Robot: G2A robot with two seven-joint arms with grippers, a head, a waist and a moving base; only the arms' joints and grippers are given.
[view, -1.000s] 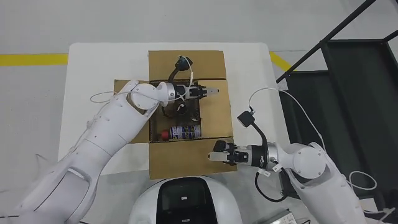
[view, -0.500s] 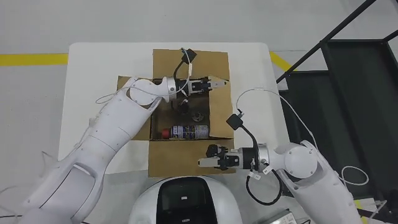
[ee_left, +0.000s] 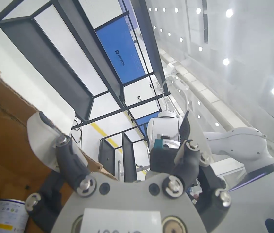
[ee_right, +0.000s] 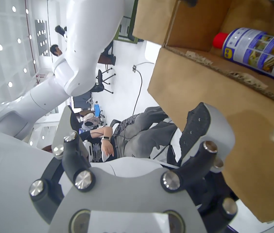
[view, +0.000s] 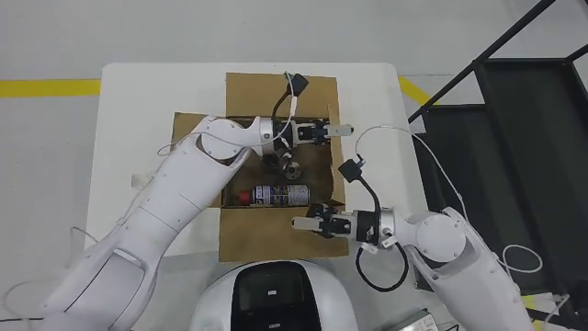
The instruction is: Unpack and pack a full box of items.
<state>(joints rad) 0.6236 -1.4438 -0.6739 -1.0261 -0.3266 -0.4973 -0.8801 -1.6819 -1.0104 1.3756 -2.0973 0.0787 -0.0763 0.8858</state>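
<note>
**Can lies crosswise at the near wall, right gripper the closer one**

The cardboard box (view: 276, 87) sits open in the middle of the table (view: 147, 92), three flaps folded out and the right one standing up. Inside, starting at the left, a spray can (view: 276, 194) lies on its side along the near wall. Its red cap (view: 243, 197) points to the robot's left, and its long axis runs parallel to the table's near edge. Just beyond it, toward the box's middle, are two dark round pieces (view: 292, 167).

The right gripper (view: 301, 223) hovers over the near flap, just beside the can's base end. Its fingers are spread with nothing between them. I'd say it is the better placed of the two, since the can is only a short way in over the wall. Its fingers would have to straddle the can across its width.

Farthest right, the left gripper (view: 338, 131) hangs over the box's right wall. It is spread and empty too, and well apart from the can.
</note>
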